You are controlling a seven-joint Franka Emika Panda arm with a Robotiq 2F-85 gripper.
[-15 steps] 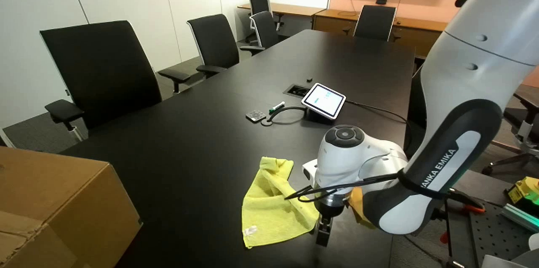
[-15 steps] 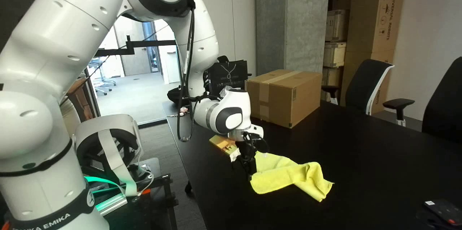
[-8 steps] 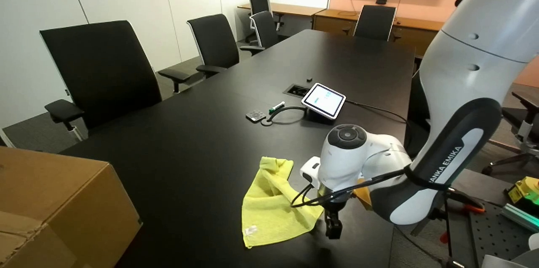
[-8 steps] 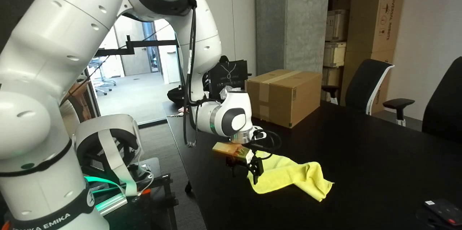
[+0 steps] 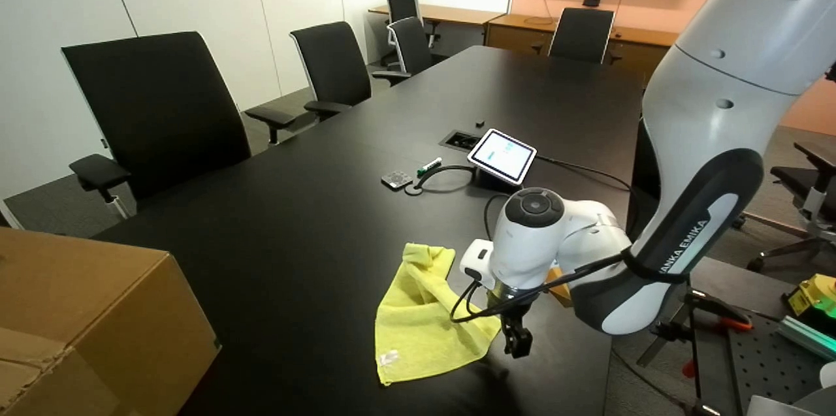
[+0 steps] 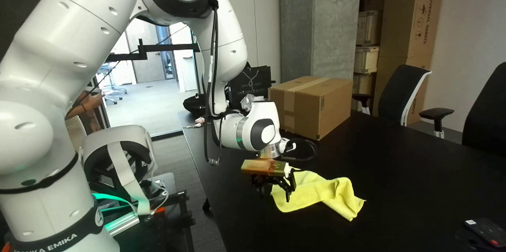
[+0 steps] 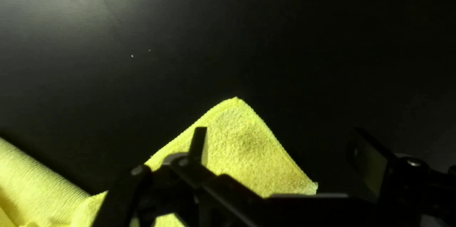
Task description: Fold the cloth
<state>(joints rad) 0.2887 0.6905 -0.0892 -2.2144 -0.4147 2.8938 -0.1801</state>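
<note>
Now carries the gripper (image 7: 279, 141) a little farther right in an exterior view than a second ago, above the table (image 5: 294, 233) and near the right corner of the cloth (image 5: 418, 344). Also turns the amber-yellow slab (image 6: 261, 166) just above the fingers (image 7: 372, 170) level and broadside in an exterior view, instead of slanting as earlier. Holds those fingers wide apart, with the left one in front of the cloth in the wrist view and the right one in front of smooth black table; cannot tell touching from hovering at the left one. Leaves the cloth lying on the table in the same creases as before, to the right of a square-edged brown cardboard box (image 5: 140, 331) in an exterior view. Shows a soft, fleecy nap up close, plain bright yellow-green, with a fine stitched edge running to a blunt tip and, farther right, a sharper corner. Curls at left into a thick roll with fine ribbing. Spreads flat and broad at the near end in an exterior view, bears a small white label (image 5: 388, 358) by the near left corner, and narrows to a crumpled, doubled-over far end.
</note>
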